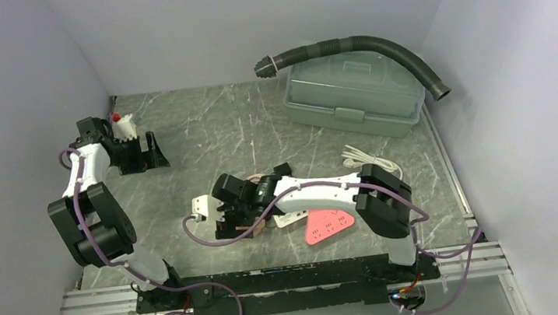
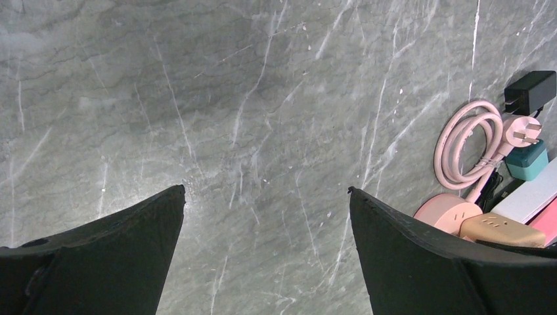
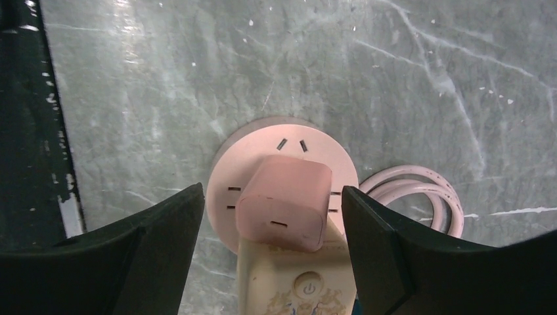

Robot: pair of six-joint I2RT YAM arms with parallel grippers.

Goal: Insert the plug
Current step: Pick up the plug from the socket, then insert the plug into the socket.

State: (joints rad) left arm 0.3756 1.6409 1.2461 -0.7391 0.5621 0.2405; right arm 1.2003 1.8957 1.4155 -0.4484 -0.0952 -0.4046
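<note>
In the right wrist view a pink cube-shaped plug (image 3: pixel 286 203) stands on a round pink socket (image 3: pixel 263 147) with slots around its face. My right gripper (image 3: pixel 270 189) is open, its black fingers (image 3: pixel 387 236) on either side of the plug with a gap on each side. A cream power strip (image 3: pixel 295 289) with a power button lies under the plug's near side. From above, the right gripper (image 1: pixel 236 209) is low over the table's middle. My left gripper (image 2: pixel 266 190) is open over bare marble at the far left (image 1: pixel 152 151).
A pink coiled cord (image 3: pixel 420 193) lies right of the socket. The left wrist view shows its three-pin plug (image 2: pixel 522 131) beside a black adapter (image 2: pixel 532 88). A white adapter (image 1: pixel 203 207), pink power strip (image 1: pixel 328 224), white cable (image 1: pixel 374 161), green toolbox (image 1: pixel 351 91) and black hose (image 1: pixel 358 43) are around.
</note>
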